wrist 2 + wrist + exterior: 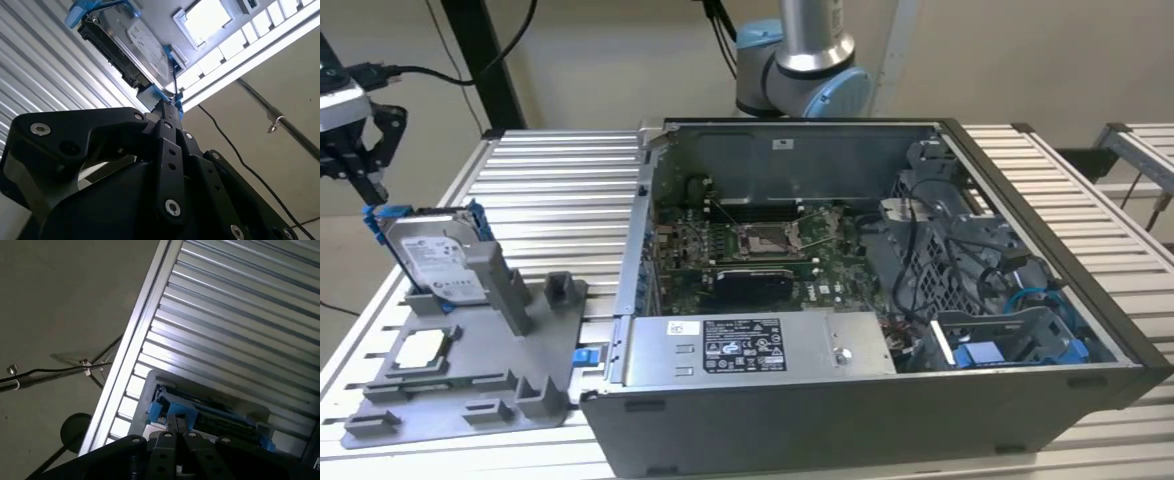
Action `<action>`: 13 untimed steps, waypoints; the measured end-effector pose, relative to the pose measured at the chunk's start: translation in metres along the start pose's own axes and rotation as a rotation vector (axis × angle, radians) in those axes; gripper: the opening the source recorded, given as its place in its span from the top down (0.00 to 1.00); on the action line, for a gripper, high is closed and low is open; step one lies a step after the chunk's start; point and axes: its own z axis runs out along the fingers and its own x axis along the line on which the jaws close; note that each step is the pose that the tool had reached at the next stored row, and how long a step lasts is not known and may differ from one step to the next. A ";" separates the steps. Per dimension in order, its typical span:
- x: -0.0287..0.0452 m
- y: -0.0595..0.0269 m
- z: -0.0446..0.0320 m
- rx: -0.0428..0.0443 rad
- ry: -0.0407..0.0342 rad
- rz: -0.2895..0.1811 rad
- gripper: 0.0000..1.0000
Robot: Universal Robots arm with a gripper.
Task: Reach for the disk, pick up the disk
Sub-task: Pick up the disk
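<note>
Starting with the exterior view, the black gripper is seen hanging over the disk, a flat rectangular silver-grey metal hard drive with a white printed label, clipped in a bright blue plastic frame. The disk is stood on edge in a grey plastic holder tray with upright posts, directly below the jaws, the frame's top corner just beneath them. A small flat white-silver square chip is laid in the same tray, beyond the disk from the jaws. An opened grey metal computer case is set well off to one side on the slatted aluminium table. The reach is judged as good as done; the lift is not, since the disk is seated in its tray. In the second wrist view the gripper is found right at the blue frame's edge, the disk stretching straight ahead of the jaws and the chip lying past it. That closeness is not to be read from the exterior view, where the upright seating is made plain instead. In the first wrist view the disk is met just ahead of the gripper, with the table's edge beyond. The jaws look drawn near one another, but whether they are clenched on the frame or released cannot be told.
</note>
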 end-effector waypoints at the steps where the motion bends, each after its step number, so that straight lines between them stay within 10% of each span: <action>1: 0.0000 0.0000 0.0000 0.0002 0.0005 -0.013 1.00; 13: 0.0000 0.0000 0.0000 0.0023 0.0072 -0.185 1.00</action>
